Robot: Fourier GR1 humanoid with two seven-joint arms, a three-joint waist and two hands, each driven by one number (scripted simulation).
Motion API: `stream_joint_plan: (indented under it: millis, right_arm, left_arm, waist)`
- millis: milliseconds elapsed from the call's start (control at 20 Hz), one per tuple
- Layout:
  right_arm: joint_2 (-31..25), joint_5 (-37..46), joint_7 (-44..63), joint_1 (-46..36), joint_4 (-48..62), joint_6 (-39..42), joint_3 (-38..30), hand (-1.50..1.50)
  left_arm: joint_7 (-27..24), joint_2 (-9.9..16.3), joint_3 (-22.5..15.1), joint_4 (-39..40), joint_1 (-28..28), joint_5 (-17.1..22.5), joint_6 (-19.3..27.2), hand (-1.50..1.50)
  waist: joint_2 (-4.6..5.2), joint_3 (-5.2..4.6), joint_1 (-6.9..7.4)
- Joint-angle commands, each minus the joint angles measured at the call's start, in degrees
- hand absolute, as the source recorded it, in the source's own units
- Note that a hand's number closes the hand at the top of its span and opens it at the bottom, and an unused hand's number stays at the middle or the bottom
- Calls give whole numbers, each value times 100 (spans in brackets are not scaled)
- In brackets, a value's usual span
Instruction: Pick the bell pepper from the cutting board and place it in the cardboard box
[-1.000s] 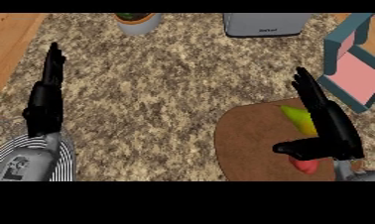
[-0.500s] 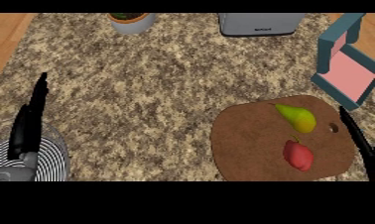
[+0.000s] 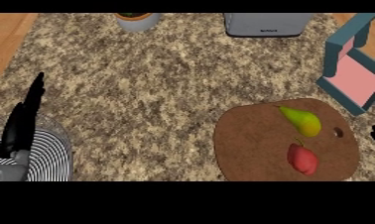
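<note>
Left hand (image 3: 22,119) rests open, holding nothing; right hand's state unseen; risk: grabbing the pear (image 3: 303,121) beside the bell pepper (image 3: 302,159).

The robot's black left hand (image 3: 23,119) shows at the lower left of the head view, close to the picture's left edge. Its fingers are straight and held together, pointing up and slightly right, tapering to a tip. The hand holds nothing and rests open. Below it, the grey forearm (image 3: 13,171) (only a short stretch shows) enters from the bottom edge. A tiny dark sliver at the right edge is the tip of the robot's black right hand.
</note>
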Motion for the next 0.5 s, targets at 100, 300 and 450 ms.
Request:
stream_joint_plan:
  millis: [100,300,450]
  right_arm:
    - [-885,869,1719,-203,-633,710,316,-150]
    - [-1219,1137,2764,-623,-861,1520,565,-150]
    - [-1097,1276,3618,-972,-1114,2130,993,-150]
  left_arm:
    - [-46,102,56,92,-28,-51,-197,0]
    - [69,120,87,156,-326,-107,-287,0]
    - [-89,-110,45,304,-334,-249,-146,0]
  waist:
    - [7,20,147]
    - [18,25,171]
    - [16,28,167]
